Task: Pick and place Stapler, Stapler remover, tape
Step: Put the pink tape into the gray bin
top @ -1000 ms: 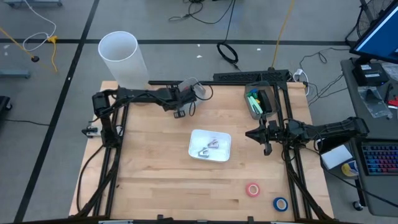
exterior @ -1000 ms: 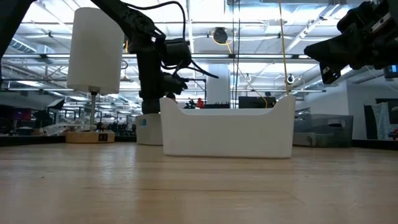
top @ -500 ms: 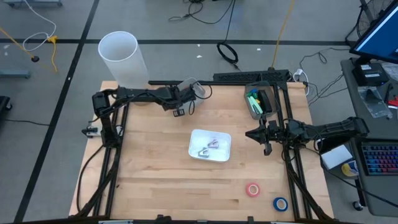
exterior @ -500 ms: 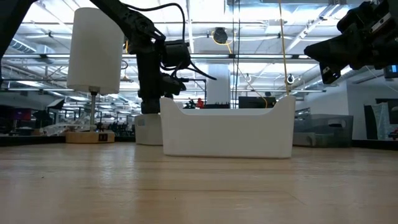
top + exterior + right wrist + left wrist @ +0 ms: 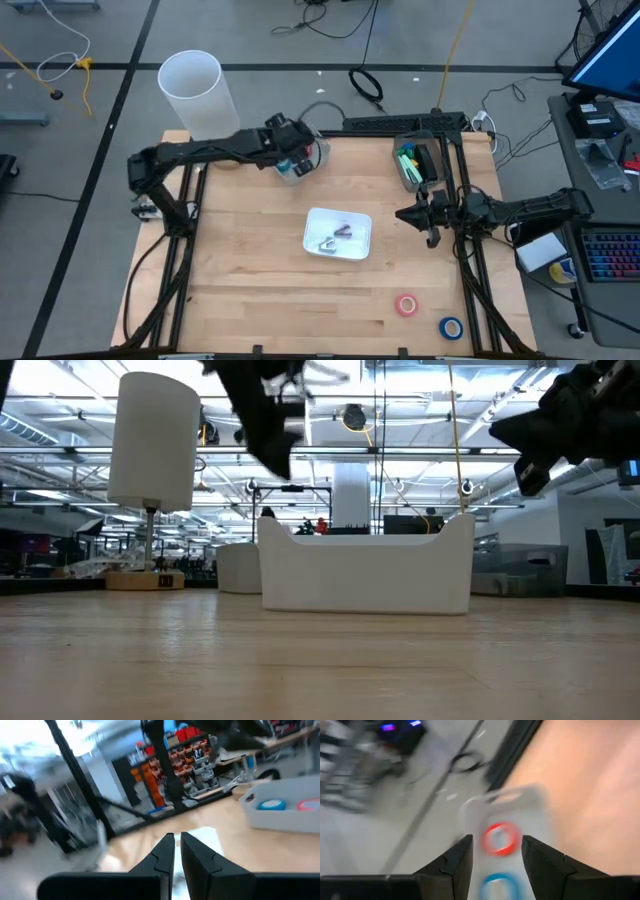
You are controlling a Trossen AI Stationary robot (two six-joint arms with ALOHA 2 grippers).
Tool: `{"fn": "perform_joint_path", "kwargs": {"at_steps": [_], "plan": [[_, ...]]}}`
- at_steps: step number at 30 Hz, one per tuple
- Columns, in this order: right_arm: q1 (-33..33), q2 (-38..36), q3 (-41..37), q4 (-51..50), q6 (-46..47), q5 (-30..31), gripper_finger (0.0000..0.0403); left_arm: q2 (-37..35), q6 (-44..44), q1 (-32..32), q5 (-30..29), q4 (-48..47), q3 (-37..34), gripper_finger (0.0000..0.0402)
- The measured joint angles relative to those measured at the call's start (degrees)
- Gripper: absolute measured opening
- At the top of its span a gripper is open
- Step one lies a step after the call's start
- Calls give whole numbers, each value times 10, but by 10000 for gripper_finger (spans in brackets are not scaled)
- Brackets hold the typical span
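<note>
Left gripper (image 5: 492, 857) has lifted and spread; red tape (image 5: 498, 839) and blue tape (image 5: 497, 884) lie in the clear bin (image 5: 300, 160) beneath it — likely just released. Right gripper (image 5: 428, 240), pressed together, waits; two rolls (image 5: 406, 305) remain on the table (image 5: 250, 290).

A wooden table (image 5: 250, 280) seen from above has wide bare areas along its near-left half and centre-left, open for a gripper to pass. In the middle stands a white tray (image 5: 338, 234), with a red tape roll (image 5: 406, 305) and a blue tape roll (image 5: 451, 327) lying near the front right corner. Along the far edge, a tall white cylinder (image 5: 198, 95), a small bin (image 5: 300, 160) under the left gripper (image 5: 290, 160), and a dark organiser (image 5: 417, 163) block the way, while the right gripper (image 5: 420, 217) hangs beside the tray's right.
</note>
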Motion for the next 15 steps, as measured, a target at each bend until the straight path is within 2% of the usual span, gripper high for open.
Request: {"fn": "perform_joint_path", "kwargs": {"at_steps": [4,7,9,12,15], "plan": [[0,0,0,41,127,1,23,-50,-93,-11,146,18,22,170],[0,0,0,65,162,-2,23,-78,-146,-16,263,22,22,170],[2,0,0,92,170,-17,23,-93,-176,-23,318,7,22,170],[2,0,0,144,169,-70,23,-98,-207,-47,359,1,22,170],[2,0,0,206,169,-123,22,-104,-233,-81,356,1,9,170]]}}
